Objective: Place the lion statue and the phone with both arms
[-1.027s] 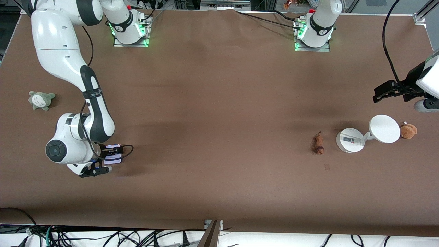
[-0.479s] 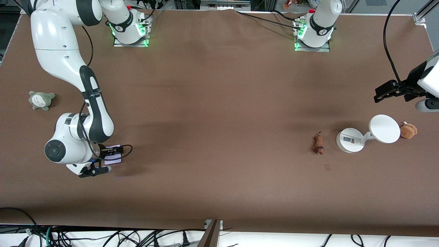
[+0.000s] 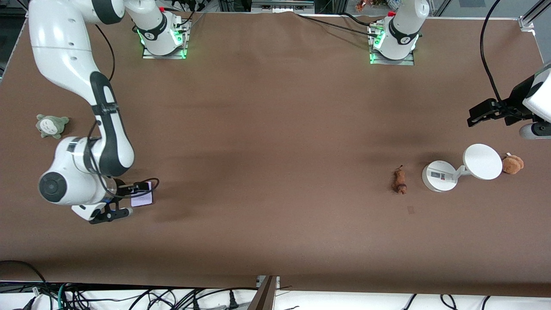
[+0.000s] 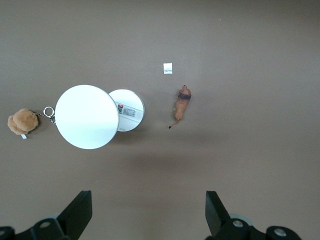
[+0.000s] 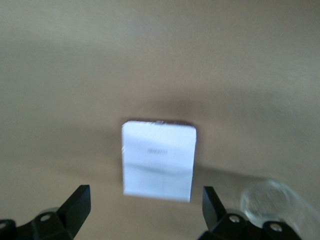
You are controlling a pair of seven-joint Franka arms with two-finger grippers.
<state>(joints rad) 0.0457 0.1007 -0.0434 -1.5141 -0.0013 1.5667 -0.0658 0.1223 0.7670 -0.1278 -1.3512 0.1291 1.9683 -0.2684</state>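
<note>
A keyring on the plush toy (image 4: 22, 121) is shown only in the left wrist view. The phone (image 5: 158, 161) is seen lying flat on the desk (image 3: 275, 129), between the right gripper (image 5: 145, 210) jaws, spread wide and empty. The lion statue (image 4: 181, 104) lies well clear of the left gripper (image 4: 149, 212), whose jaws are likewise wide and empty.

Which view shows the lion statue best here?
The left wrist view: the lion statue lies unobstructed beside the white stand. The front view shows it smaller; the right wrist view misses it.

No text is legible: the phone (image 5: 158, 160) and the white stand's label (image 4: 126, 109) carry unreadable marks.
</note>
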